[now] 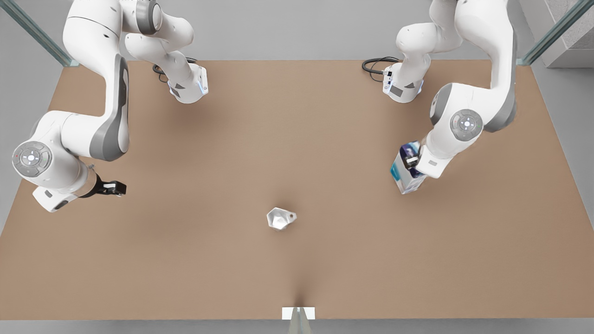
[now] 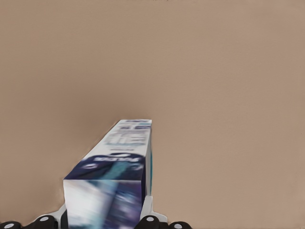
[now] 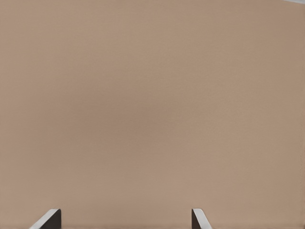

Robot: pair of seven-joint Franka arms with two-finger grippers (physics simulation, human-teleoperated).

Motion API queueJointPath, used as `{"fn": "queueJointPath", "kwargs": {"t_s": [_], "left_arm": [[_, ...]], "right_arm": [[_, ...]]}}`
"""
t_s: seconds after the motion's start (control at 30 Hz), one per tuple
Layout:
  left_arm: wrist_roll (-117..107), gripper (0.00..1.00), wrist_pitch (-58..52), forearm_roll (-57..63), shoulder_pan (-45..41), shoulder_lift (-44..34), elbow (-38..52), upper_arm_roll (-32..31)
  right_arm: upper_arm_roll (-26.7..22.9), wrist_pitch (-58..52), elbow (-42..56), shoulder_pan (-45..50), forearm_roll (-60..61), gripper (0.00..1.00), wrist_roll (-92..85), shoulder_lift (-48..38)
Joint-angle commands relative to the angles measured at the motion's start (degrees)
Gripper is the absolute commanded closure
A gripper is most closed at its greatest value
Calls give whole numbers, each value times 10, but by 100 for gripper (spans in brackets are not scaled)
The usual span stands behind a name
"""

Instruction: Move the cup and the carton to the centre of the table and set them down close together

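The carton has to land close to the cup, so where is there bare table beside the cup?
The cup stands alone mid-table. Bare top borders it on every side, including between it and the carton, held by the left pincer. The open right pincer waits at the front view's left. Nowhere is crowded.

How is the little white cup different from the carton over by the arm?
The cup is plain silvery-white and faceted; the carton is a box with a dark blue label and teal band. The cup is the smaller of the two. The cup sits free near the table's middle, while the carton is gripped by the left gripper toward the front view's right. The right gripper waits open, toward the front view's left. Both are small next to the table.
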Motion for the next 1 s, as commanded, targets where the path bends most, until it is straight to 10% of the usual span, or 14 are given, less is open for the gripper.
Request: {"fn": "queueJointPath", "kwargs": {"t_s": [0.0,0.37,0.83,0.97], "left_arm": [[-34,40,5,-19,-55,8,6,-1],[-621,38,-30,-24,-252,198,276,-10],[-799,36,-20,-27,-305,325,354,-11],[-798,9,-8,-22,-306,333,349,-10]], "right_arm": [[0,-1,0,-1,0,0,0,0],[0,-2,0,-1,-2,0,-1,3],[0,-2,-1,-1,-2,0,1,9],[0,-6,0,-1,-1,0,0,9]]}}
